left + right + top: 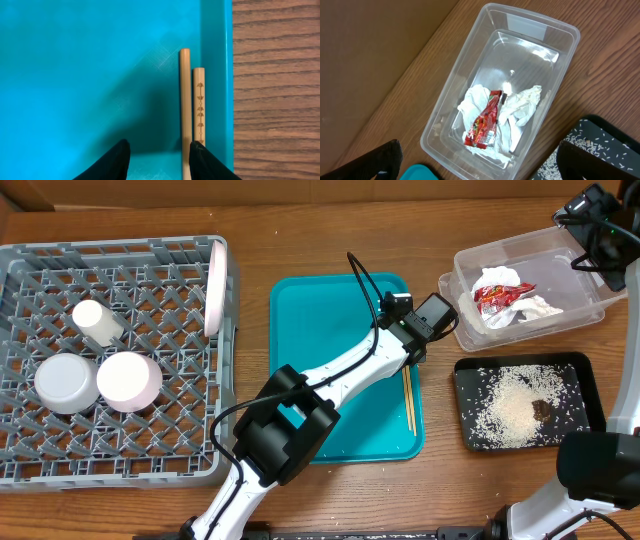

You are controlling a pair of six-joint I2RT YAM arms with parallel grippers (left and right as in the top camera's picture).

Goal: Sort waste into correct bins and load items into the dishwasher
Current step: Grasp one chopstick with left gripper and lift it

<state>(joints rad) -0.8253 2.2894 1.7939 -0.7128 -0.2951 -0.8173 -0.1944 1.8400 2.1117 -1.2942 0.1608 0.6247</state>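
Two wooden chopsticks (185,100) (408,400) lie side by side along the right edge of the teal tray (340,380). My left gripper (157,150) hangs open just above them. Its right fingertip (202,160) covers the near end of the outer stick, and the inner stick runs just inside it. My right gripper (480,145) is wide open, high over the clear tub (445,125) holding the red wrapper (485,122) and white tissue (522,102). Rice and a brown lump (541,408) lie in the black tray (580,370). The grey dish rack (30,460) holds a plate (215,285), a cup (97,322) and two bowls (65,380) (130,380).
My left arm (300,410) stretches diagonally across the teal tray. Bare wooden table (275,90) lies right of the tray rim. The clear tub stands just behind the black tray at the right, and my right arm (600,230) reaches in from the front right corner.
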